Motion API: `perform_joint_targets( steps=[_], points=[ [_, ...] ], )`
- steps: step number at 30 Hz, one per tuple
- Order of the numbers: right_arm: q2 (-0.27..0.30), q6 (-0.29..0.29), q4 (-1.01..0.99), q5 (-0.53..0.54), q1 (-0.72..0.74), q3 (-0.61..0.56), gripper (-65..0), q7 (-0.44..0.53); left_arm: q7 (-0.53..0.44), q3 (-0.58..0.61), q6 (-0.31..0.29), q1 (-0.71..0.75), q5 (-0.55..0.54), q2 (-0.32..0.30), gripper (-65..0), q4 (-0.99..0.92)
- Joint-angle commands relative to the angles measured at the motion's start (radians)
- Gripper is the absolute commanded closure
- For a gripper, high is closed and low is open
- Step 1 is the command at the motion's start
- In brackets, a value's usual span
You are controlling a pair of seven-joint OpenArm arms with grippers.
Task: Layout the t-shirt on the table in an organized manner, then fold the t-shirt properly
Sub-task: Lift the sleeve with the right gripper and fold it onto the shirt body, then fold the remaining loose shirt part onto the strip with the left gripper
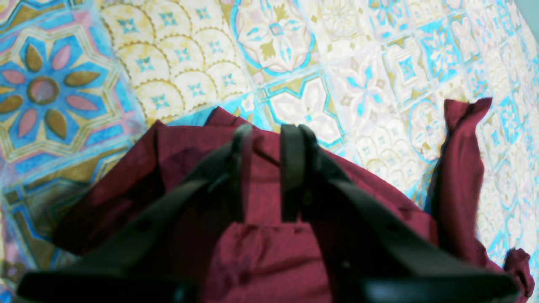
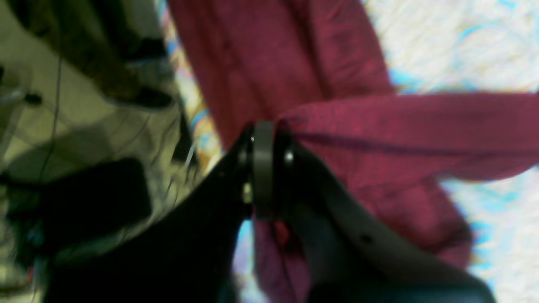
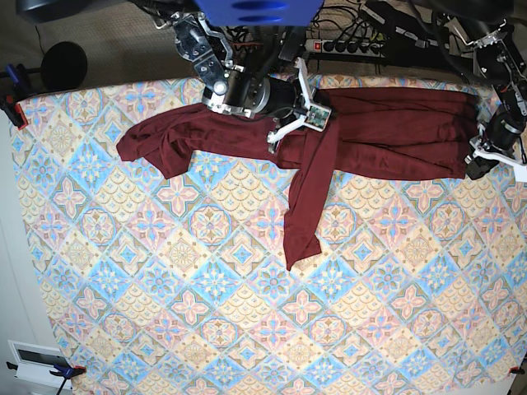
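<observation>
Patterned tile cloth covered the table (image 3: 247,313), and the maroon t-shirt (image 3: 387,132) lay bunched along its far edge, one strip trailing toward the middle. One arm pinched fabric, seemingly to stretch it flat: the left gripper (image 1: 269,139) was above one end, the right gripper (image 2: 265,139) squeezed a fold mid-garment.

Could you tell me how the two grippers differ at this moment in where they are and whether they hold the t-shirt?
The left gripper is above the t-shirt at its end by the table edge, jaws slightly apart and empty. The right gripper is clamped tight on cloth near the shirt's middle, where a strip hangs forward. Only the right gripper holds fabric.
</observation>
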Motion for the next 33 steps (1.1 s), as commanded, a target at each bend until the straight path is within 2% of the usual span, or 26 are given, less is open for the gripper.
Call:
perform_joint_targets(
  steps=[1, 3, 6, 10, 16, 19, 24, 28, 33],
  points=[
    [0.002, 0.002, 0.004, 0.010, 0.023, -0.015, -1.7, -0.016, -0.020, 0.010, -0.004, -0.028, -0.018, -0.024, -12.3, 0.018],
    [0.028, 0.002, -0.004, -0.010, 0.068, -0.066, -6.5, -0.070, -0.020, 0.064, -0.004, -0.047, -0.018, -0.018, -14.9, 0.022],
    [0.040, 0.002, -0.002, -0.050, 0.086, -0.116, -12.2, -0.080, -0.020, 0.154, -0.004, -0.072, -0.018, -0.013, -19.4, 0.084],
    [0.059, 0.002, 0.004, -0.069, 0.086, -0.112, -13.8, -0.077, -0.020, 0.312, -0.004, -0.124, -0.018, 0.021, -25.8, 0.171],
    [0.059, 0.002, 0.076, -0.065, 0.085, 0.017, -13.9, -0.059, -0.020, 0.486, 0.001, -0.235, 0.005, 0.094, -28.5, 0.145],
    [0.059, 0.002, 0.087, -0.065, 0.083, 0.066, -13.9, -0.021, -0.020, 0.564, 0.001, -0.314, 0.097, 0.162, -28.3, 0.041],
    [0.099, 0.002, 0.113, -0.065, 0.081, 0.089, -13.9, -0.013, -0.031, 0.624, 0.001, -0.394, 0.204, 0.248, -28.3, -0.105],
    [0.100, 0.002, 0.114, -0.063, 0.085, 0.094, -13.9, -0.013, -0.032, 0.656, 0.001, -0.454, 0.288, 0.306, -28.5, -0.200],
    [0.100, 0.002, 0.114, -0.063, 0.088, 0.094, -13.9, -0.013, -0.118, 0.659, 0.001, -0.477, 0.391, 0.363, -28.3, -0.304]
  ],
)
